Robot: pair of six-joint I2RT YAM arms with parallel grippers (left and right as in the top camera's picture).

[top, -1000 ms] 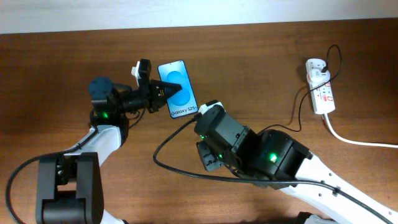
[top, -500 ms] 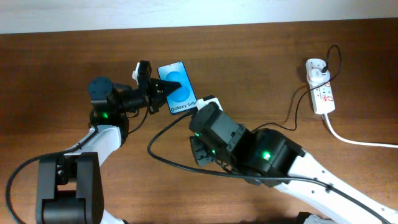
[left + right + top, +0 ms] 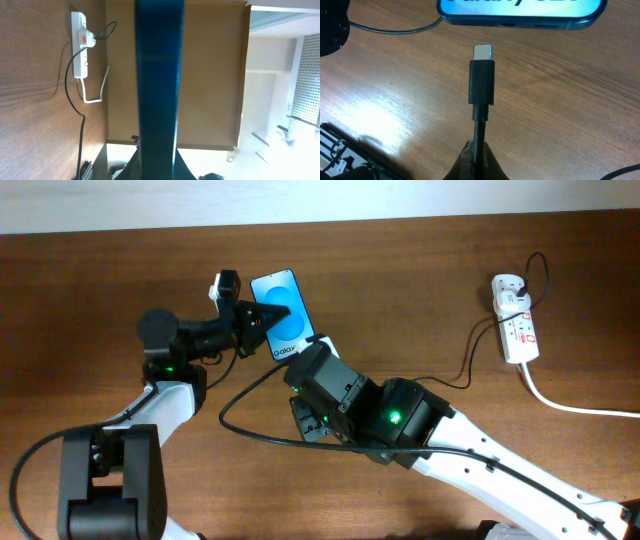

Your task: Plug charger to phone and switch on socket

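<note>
Overhead looks down; 2 wrist views sit close, sharing the phone (image 3: pixel 293 330).

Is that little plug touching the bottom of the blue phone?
Apart. In the right wrist view, a strip of bare table shows between the metal tip of the charger and the bottom edge of the phone.

A brown wooden table (image 3: pixel 480 260) with fine straight grain fills nearly every view. A pale strip (image 3: pixel 300 200) runs along its far edge (wall or floor, hard to tell). In the left wrist view, a bright white wall (image 3: pixel 270 90) and a perforated panel (image 3: pixel 309 75) stand beyond the tabletop. A soft glare patch (image 3: pixel 380 120) lies on the wood.
</note>
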